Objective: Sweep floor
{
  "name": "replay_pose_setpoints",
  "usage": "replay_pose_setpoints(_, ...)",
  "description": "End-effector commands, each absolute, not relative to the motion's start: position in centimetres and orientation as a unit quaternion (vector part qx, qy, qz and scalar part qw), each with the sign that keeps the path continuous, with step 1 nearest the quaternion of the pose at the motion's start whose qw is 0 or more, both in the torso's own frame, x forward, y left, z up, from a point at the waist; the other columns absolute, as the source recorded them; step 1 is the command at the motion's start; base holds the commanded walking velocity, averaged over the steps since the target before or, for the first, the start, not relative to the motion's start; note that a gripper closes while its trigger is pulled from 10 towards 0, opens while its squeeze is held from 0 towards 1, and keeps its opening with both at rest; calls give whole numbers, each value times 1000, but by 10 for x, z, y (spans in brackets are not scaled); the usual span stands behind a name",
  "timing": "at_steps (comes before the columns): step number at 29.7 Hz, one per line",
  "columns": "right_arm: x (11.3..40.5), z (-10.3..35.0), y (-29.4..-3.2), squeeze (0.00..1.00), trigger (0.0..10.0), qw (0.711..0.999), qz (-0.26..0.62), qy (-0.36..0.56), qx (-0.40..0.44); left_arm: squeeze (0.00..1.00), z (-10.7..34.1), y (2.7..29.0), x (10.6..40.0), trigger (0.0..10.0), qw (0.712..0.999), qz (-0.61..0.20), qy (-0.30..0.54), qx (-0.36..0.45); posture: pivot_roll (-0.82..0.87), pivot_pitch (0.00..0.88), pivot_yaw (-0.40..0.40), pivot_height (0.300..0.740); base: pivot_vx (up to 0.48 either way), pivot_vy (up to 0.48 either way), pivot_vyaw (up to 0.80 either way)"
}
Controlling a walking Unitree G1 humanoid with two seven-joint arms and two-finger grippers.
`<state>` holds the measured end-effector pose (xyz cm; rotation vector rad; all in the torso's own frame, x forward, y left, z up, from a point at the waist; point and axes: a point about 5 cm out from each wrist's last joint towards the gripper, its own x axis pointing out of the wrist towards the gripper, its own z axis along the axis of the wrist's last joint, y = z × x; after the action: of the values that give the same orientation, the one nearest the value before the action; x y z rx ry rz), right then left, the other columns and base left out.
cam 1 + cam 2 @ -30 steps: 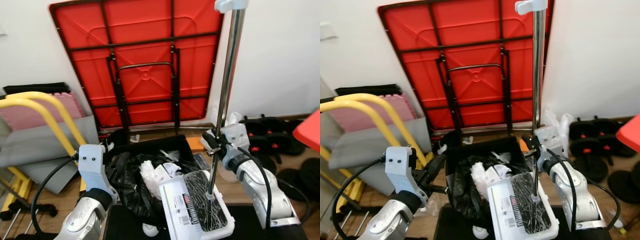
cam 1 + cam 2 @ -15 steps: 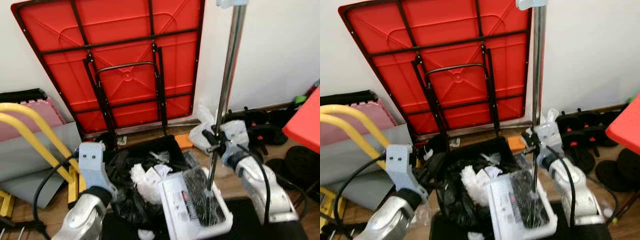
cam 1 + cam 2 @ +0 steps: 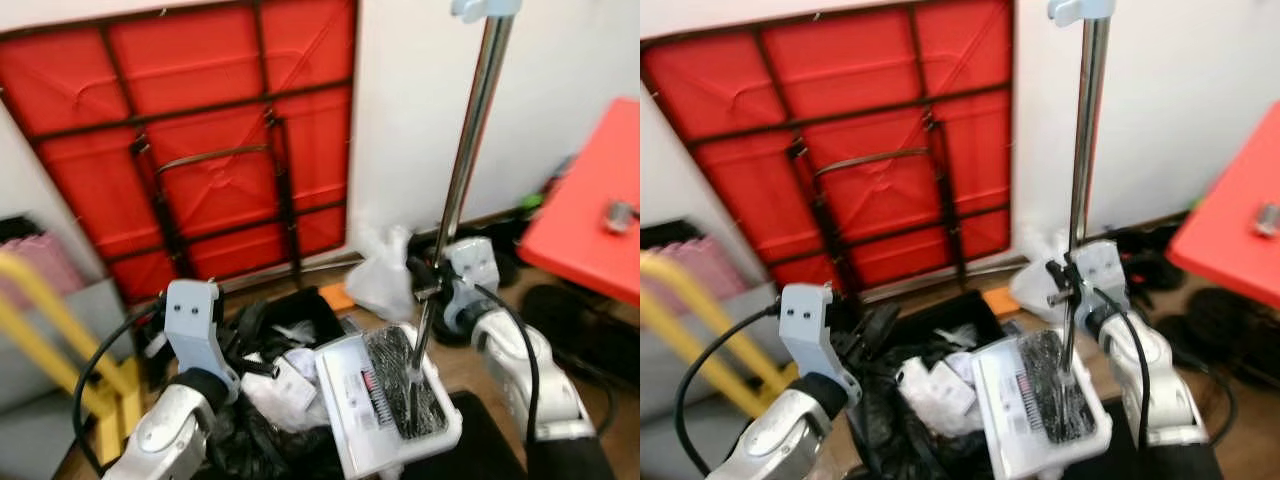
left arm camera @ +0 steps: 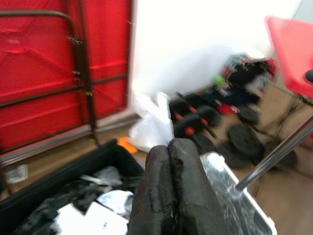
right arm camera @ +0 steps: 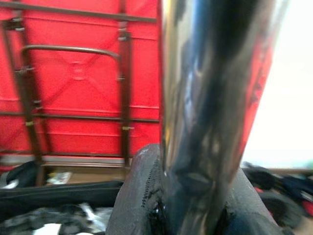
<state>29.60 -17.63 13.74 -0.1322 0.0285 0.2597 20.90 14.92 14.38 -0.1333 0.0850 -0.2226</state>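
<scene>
While the dustpan pole (image 3: 468,160) is being clamped by the right claw (image 3: 430,285), the left claw (image 4: 171,191) is being kept closed, empty. Pole is best being held upright, its lower end fixed to the white dustpan (image 3: 385,405).

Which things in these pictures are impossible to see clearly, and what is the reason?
- Bin: its inside is hidden by black bag and white trash, eye views.
- Dustpan: contents unclear behind the dark glossy panel; blurred.
- Pole: top cut by the frame edge, left eye view.
- Right gripper: its fingers are largely covered by the pole, right wrist view.
- Object on red table: too small and blurred.
</scene>
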Motion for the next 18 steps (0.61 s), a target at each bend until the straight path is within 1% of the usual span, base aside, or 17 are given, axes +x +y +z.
replay_pose_setpoints(1, 297, 147, -173, 0, 10000, 988, 136, -14, -68, 0, 146, 146, 209, 10000, 989, -127, 37, -68, -111, 0, 29, 740, 0, 0, -800)
replay_pose_setpoints(10, 296, 147, -173, 0, 10000, 988, 139, -16, -69, 0, 146, 145, 208, 10000, 988, -130, 36, -69, -113, 0, 29, 740, 0, 0, -800)
replay_pose_setpoints(18, 296, 148, -173, 0, 10000, 987, 141, -21, -70, 0, 146, 145, 208, 10000, 988, -132, 35, -74, -113, 0, 29, 740, 0, 0, 0)
